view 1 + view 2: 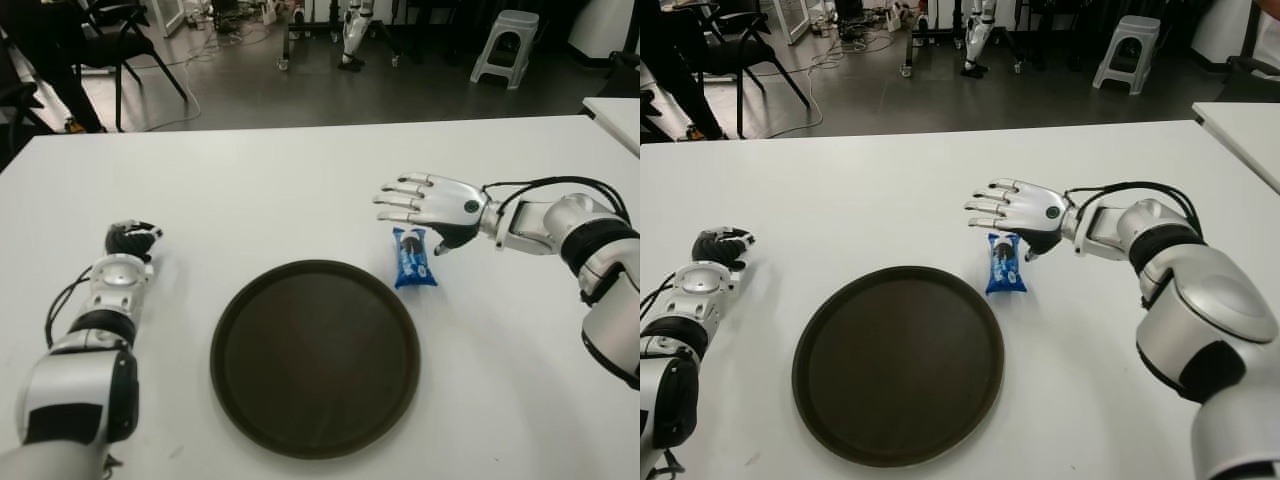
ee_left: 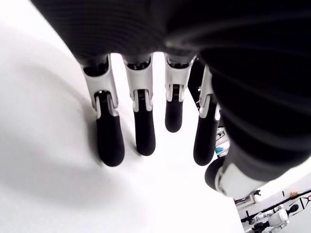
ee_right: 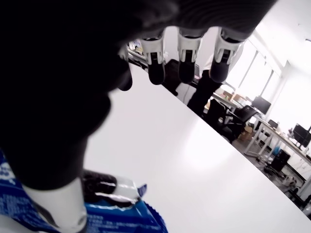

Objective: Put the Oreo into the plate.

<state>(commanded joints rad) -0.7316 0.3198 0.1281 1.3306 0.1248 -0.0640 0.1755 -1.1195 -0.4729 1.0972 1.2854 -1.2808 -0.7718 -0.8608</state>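
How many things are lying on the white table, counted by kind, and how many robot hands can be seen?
Oreo pack: 1, blue, beside the plate's right edge
Plate: 1, dark brown, nothing in it
Hands: 2, right hand open above the Oreo pack, left hand left of the plate
Total: 4, all over one table

Beyond the white table (image 1: 300, 180), a grey floor (image 1: 300, 90) holds a black chair (image 1: 125, 35) and a grey stool (image 1: 503, 42).
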